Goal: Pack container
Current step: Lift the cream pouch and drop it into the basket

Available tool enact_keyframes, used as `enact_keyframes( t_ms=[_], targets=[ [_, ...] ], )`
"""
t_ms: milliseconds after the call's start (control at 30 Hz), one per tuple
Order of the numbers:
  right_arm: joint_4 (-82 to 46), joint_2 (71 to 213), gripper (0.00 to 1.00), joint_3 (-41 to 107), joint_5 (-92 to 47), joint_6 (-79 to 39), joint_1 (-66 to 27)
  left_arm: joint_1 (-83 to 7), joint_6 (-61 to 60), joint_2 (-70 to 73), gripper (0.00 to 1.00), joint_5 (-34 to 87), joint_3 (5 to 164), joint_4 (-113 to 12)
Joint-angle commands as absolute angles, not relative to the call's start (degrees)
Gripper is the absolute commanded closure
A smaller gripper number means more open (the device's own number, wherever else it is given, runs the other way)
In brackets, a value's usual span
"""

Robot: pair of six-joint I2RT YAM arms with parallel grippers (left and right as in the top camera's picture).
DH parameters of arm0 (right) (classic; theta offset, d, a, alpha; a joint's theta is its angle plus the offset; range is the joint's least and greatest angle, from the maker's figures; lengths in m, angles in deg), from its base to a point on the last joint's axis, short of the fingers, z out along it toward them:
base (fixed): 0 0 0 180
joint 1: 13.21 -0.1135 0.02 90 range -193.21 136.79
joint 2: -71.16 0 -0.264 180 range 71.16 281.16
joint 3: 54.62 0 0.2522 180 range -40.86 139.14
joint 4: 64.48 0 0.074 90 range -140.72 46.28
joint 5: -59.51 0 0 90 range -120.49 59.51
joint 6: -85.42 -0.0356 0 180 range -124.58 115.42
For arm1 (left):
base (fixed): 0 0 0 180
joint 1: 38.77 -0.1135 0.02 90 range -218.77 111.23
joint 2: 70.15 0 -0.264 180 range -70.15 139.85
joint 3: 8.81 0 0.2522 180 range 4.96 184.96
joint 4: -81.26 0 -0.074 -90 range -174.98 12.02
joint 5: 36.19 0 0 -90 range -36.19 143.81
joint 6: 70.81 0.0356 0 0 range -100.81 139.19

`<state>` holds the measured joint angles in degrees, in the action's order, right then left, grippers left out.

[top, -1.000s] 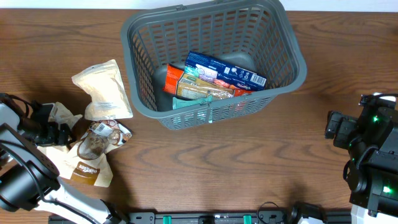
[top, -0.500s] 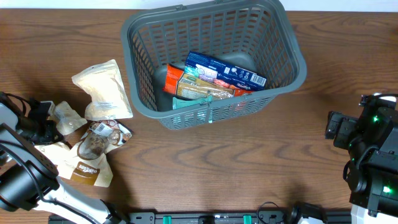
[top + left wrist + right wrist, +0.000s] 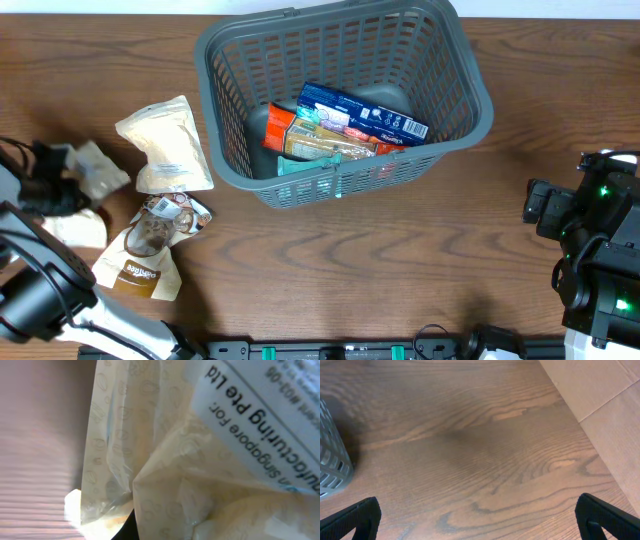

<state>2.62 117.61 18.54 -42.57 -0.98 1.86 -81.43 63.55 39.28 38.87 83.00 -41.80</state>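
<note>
Pinching a small cream pouch (image 3: 100, 168) at nine o'clock, left gripper (image 3: 68, 180) apparently holds one crinkled edge. Risk: film slips out mid-carry, or snags the rim of the basket (image 3: 478, 95) at twelve o'clock. Idle right gripper (image 3: 480, 520) gapes wide, empty, at three o'clock.

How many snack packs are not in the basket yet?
3: a cream pack beside the basket, a round-picture pack in front of it, a small pack in the left gripper. The left arm may hide another.
</note>
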Motion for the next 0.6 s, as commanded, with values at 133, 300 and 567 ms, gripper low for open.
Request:
enact_keyframes(
  t_ms=[133,300,567],
  targets=[
    [2.6,117.57,0.01,18.25,-43.14,-1.07,1.23,-79.79,60.1,22.97,0.94,25.67,89.49,-44.93],
    [2.62,117.57,0.01,18.25,-43.14,-1.09,1.23,-75.46,58.22,13.42,0.94,18.46,89.49,-51.48],
    [2.68,117.57,0.01,18.25,-43.09,-1.12,1.23,-60.84,53.93,6.6,0.94,7.9,89.49,-64.6]
  ],
)
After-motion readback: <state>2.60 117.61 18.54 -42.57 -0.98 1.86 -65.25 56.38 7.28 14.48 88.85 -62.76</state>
